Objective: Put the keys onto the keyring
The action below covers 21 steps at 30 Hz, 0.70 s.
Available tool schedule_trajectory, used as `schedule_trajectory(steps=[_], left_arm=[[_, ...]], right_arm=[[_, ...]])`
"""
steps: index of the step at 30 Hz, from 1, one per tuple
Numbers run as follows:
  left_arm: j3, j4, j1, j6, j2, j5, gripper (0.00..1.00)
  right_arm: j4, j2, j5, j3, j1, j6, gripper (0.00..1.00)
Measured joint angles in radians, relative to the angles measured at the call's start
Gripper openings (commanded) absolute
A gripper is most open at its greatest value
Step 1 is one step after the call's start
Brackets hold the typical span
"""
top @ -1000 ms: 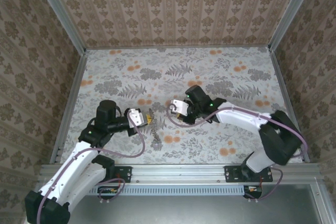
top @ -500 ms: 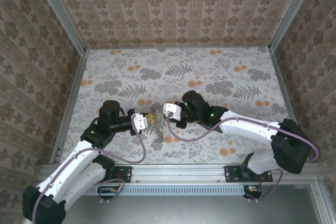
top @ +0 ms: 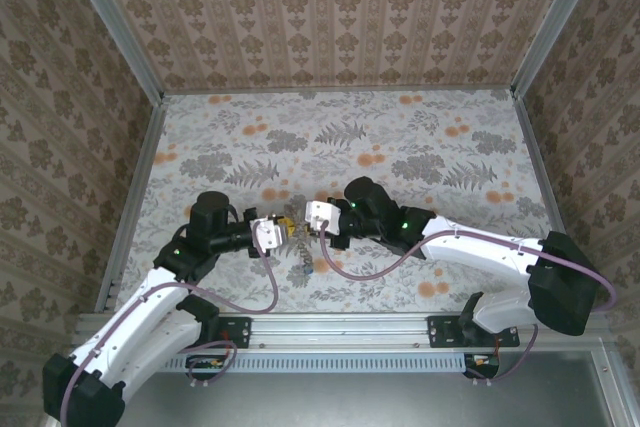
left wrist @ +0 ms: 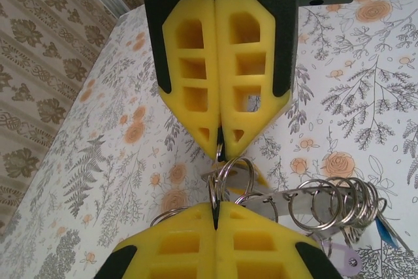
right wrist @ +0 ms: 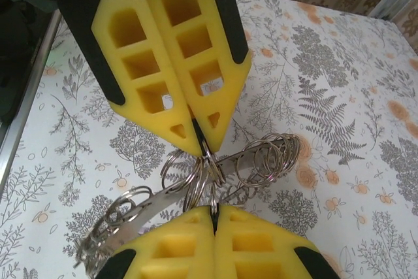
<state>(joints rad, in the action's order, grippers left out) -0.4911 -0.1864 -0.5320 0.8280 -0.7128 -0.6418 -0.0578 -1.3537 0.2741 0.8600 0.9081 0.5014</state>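
My claws pinching keyring, tip to tip.
Both clamp its rings: left claw, right claw, toward table near edge.

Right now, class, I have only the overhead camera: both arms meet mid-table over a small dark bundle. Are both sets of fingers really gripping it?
Observer: Yes for the left. Its wrist camera shows the left fingers shut on the keyring, pinching one thin loop of it.
Operator: And the right?
Observer: Its wrist camera shows the right fingers shut on the keyring too.
Operator: Any keys in sight?
Observer: A lilac key lies at the keyring's far end in the left wrist camera; I cannot tell whether it is threaded on.
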Motion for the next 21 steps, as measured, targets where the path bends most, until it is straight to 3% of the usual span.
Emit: schedule_trajectory(steps=[21], left_arm=[[0.0,0.016,-0.011,-0.025,-0.021,0.027,0.0]], right_arm=[[-0.06,-0.013,0.025,0.014,0.004,-0.116,0.0]])
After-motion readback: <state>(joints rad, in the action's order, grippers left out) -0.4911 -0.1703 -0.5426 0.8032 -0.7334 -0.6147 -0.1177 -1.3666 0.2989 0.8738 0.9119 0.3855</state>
